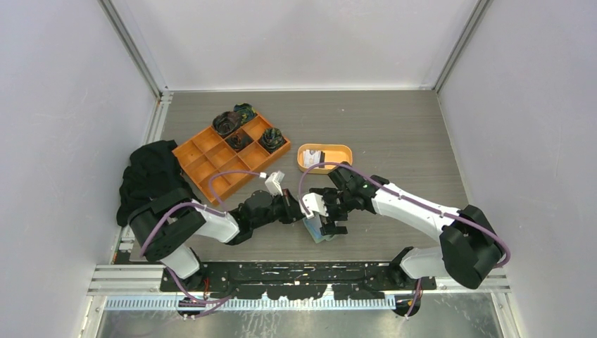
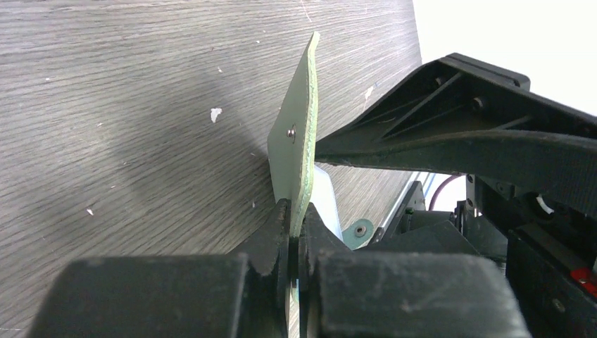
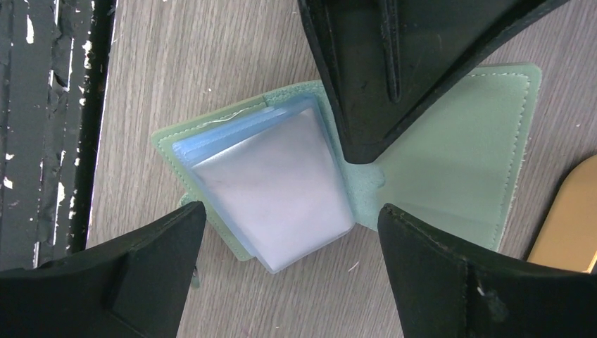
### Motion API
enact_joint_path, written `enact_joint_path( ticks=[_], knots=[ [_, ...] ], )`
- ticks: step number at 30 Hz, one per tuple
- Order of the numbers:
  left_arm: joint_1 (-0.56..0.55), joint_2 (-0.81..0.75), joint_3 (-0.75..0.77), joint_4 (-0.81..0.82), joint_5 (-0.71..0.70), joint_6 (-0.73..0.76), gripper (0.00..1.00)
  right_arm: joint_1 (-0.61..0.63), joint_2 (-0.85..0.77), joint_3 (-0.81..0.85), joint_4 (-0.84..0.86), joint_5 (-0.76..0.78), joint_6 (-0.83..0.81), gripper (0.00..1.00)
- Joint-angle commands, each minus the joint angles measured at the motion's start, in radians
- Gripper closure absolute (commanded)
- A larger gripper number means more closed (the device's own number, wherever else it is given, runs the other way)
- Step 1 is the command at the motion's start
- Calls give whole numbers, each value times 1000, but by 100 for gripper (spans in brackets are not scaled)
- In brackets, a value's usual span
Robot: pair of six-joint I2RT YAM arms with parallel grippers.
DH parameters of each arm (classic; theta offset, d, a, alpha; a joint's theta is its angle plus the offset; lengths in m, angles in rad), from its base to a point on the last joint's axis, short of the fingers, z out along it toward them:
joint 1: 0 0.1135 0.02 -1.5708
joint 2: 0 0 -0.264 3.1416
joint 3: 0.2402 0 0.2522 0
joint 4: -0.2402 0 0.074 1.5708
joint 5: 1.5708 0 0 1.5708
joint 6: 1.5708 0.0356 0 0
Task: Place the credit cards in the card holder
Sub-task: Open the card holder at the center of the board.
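Firstly, tabletop: a grey wood-grain board on which everything is carried.
black cloth: bunched at the left edge, just beside the compartment tray.
compartment tray: orange, set askew toward the far left corner; dark bundled items are held in its far compartments, and their kind cannot be made out.
oval dish: orange, placed near the middle of the tabletop, to the right of the tray.
left gripper: its jaws are pressed together on one green flap of the card holder, which is held upright off the tabletop.
right gripper: its jaws are spread wide and nothing is gripped; it is poised over the card holder, with one finger to either side of the pockets.
card holder: sage green with stitched edges and a small metal stud on the raised flap. It is laid open near the middle of the near edge, in front of the oval dish, with glossy bluish-grey pockets fanned on its lower half.
credit card: one is seen lying in the oval dish, pale with a dark patch.
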Motion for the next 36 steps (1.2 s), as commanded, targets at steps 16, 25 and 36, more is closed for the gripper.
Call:
enact_joint_path(
  ticks=[16,25,36],
  knots=[
    [32,55,28,98,92,-108,100,33,7,-2,69,92,15,5],
    [46,99,9,157,104,-139,100,32,-14,16,91,150,72,14],
    [55,139,1,212,116,-163,100,23,7,40,139,217,172,36]
  ],
)
